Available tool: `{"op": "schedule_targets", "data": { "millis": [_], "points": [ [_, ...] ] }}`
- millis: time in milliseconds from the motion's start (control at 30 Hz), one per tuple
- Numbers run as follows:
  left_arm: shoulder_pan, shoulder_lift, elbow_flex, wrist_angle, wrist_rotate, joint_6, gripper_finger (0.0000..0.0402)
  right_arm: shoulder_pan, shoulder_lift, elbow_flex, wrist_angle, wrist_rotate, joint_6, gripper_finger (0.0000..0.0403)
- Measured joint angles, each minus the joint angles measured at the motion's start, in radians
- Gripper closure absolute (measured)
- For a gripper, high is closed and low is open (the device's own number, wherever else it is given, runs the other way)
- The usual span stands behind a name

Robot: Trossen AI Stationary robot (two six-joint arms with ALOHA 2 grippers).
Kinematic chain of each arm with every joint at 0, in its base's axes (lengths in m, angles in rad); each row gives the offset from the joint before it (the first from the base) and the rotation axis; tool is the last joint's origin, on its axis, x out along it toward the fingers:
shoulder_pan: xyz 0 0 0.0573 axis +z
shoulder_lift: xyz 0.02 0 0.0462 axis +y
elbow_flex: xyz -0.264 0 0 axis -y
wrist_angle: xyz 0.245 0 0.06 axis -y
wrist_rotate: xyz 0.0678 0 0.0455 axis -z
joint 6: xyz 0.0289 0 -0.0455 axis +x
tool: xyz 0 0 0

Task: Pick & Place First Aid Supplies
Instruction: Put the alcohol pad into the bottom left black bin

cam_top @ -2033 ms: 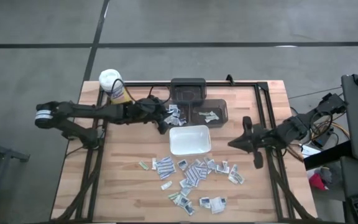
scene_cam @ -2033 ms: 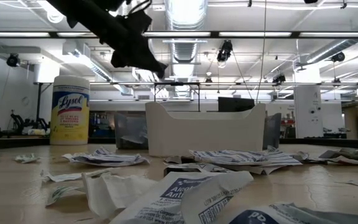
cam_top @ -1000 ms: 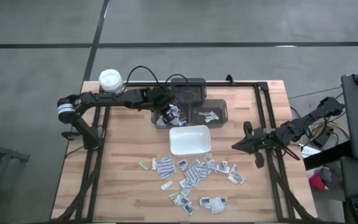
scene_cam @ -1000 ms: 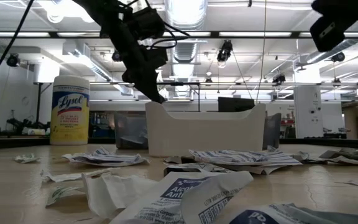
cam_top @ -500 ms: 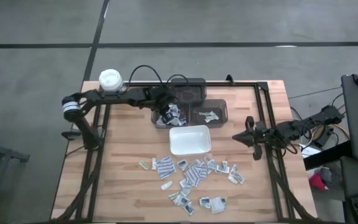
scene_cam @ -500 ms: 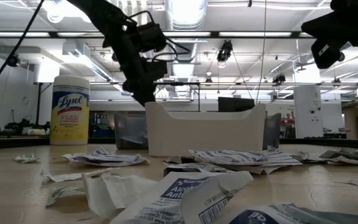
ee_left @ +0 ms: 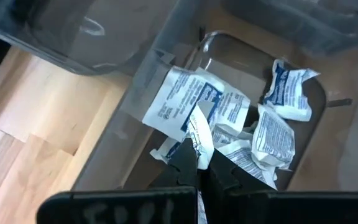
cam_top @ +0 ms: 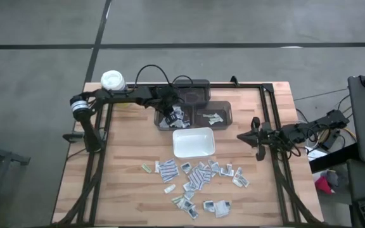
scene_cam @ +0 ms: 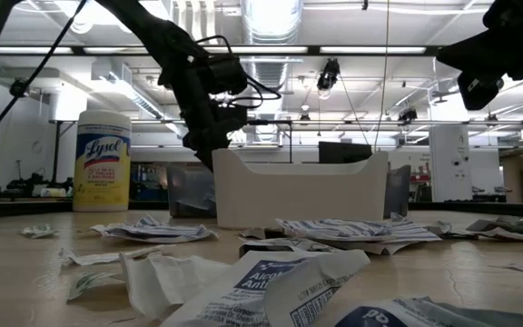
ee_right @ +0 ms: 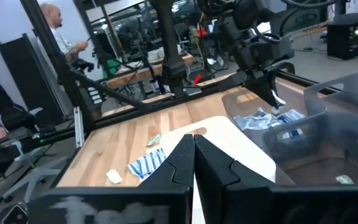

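Beneath the left claw (ee_left: 199,163), a white packet with blue print (ee_left: 199,132) is pinched between its clenched fingers, held just over the heap of other packets (ee_left: 272,130) lying in the left clear bin (cam_top: 163,122). Seen from overhead, the left claw (cam_top: 168,116) hangs over that bin at the far side of the desk (cam_top: 125,183). Just beside it, on the side toward the right arm, a second clear bin (cam_top: 215,109) holds a couple of greenish packets (cam_top: 213,117), and a dark bin (cam_top: 191,92) sits beyond both. Nearer the front edge from the left claw, touching or almost touching the two clear bins, stands the white rectangular tray (cam_top: 193,142). Past the tray, the rest of the first aid supplies (cam_top: 195,177) lie scattered loose over the wood, small flat white and grey packets with bluish print, reaching toward the desk's front. Behind the left arm, at the far left corner, stands the yellow Lysol canister with white lid (cam_top: 113,82).

Off at the right edge of the desk waits the right claw (cam_top: 242,137), its fingers clenched on nothing and pointing toward the tray, well apart from the packets. Beyond the desk, in the right wrist view, a person (ee_right: 58,28) stands in the room.
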Motion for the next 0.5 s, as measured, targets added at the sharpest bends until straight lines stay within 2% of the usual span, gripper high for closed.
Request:
{"op": "schedule_targets", "data": {
  "millis": [200, 433, 500],
  "points": [
    [0.000, 0.003, 0.000, -0.002, 0.000, 0.002, 0.0369, 0.000, 0.001, -0.002, 0.000, 0.000, -0.003, 0.0394],
    [0.000, 0.000, -0.001, -0.004, -0.009, 0.028, 0.0285, 0.000, 0.001, -0.003, -0.006, 0.000, -0.004, 0.0394],
    [0.000, -0.003, 0.016, -0.050, -0.010, 0.028, 0.0260, 0.000, 0.002, -0.003, -0.006, 0.000, -0.004, 0.0394]
  ]
}}
